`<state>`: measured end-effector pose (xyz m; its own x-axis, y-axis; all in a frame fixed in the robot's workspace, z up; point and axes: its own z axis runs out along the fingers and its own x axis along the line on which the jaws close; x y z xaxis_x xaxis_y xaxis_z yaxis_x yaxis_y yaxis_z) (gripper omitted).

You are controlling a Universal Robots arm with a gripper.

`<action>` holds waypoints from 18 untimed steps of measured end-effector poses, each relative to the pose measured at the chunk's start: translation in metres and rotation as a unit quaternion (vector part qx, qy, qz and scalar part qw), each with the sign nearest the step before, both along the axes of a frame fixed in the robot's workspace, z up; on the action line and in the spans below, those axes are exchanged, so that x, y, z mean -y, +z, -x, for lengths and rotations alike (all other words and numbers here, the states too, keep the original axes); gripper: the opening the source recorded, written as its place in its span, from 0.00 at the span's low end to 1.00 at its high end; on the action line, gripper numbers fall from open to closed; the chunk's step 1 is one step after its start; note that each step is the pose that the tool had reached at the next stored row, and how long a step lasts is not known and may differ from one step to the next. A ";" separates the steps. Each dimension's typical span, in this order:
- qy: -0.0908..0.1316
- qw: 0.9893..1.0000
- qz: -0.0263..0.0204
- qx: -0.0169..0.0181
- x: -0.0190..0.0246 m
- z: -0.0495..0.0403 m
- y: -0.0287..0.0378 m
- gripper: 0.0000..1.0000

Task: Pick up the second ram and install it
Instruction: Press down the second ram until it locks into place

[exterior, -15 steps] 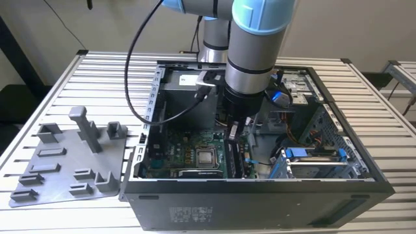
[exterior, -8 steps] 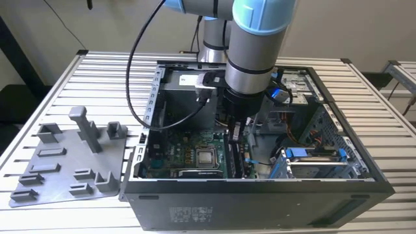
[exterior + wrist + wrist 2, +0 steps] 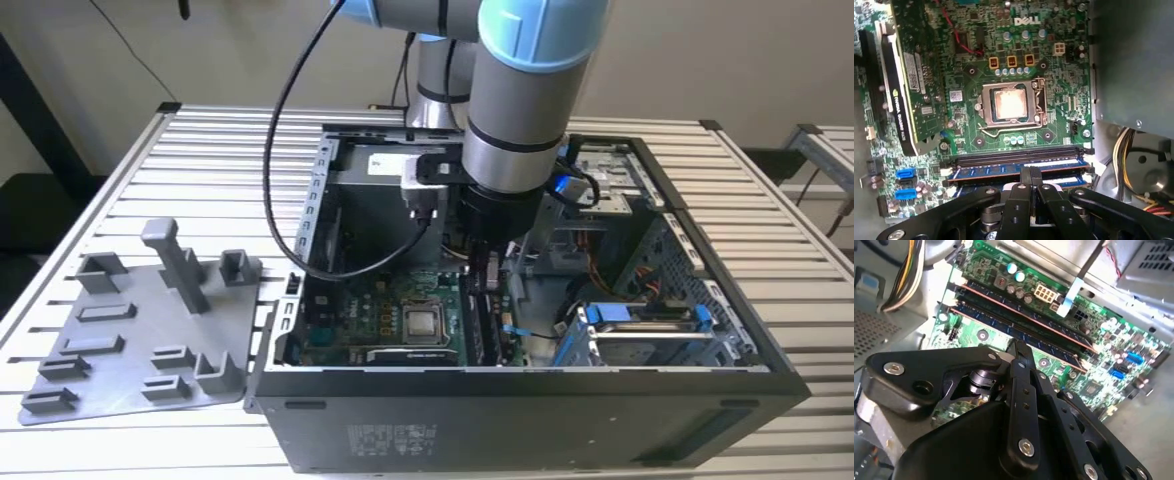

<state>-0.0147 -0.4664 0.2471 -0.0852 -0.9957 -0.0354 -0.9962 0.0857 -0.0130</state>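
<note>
My gripper (image 3: 489,285) reaches down inside the open computer case (image 3: 534,372), over the memory slots beside the processor socket (image 3: 424,322). Its black fingertips (image 3: 1030,172) are pressed together, shut. They sit right at the top edge of the second ram (image 3: 979,171), a long dark blue stick standing in its slot on the green motherboard. In the second wrist view the same fingertips (image 3: 1020,346) meet the nearer of two parallel sticks, the second ram (image 3: 989,324). I cannot tell whether the tips touch it or hover just above. The grey holder tray (image 3: 120,330) has nothing on it.
A graphics card (image 3: 904,85) stands upright on the near side of the processor socket (image 3: 1010,104). Cable bundles (image 3: 1134,145) hang by the case wall, and a drive cage (image 3: 641,330) fills the case at the exterior view's right. A black cable (image 3: 287,150) loops from the arm.
</note>
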 end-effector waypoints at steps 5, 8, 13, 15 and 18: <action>0.046 0.999 0.000 0.000 0.0000 0.0000 0.0000 0.11; 0.063 0.998 0.000 0.001 0.0000 0.0000 -0.0001 0.11; 0.062 0.998 0.000 -0.003 0.0001 -0.0013 -0.0001 0.11; 0.061 0.998 0.000 -0.005 0.0000 -0.0025 -0.0007 0.11; 0.060 0.998 0.000 -0.006 0.0000 -0.0042 -0.0045 0.11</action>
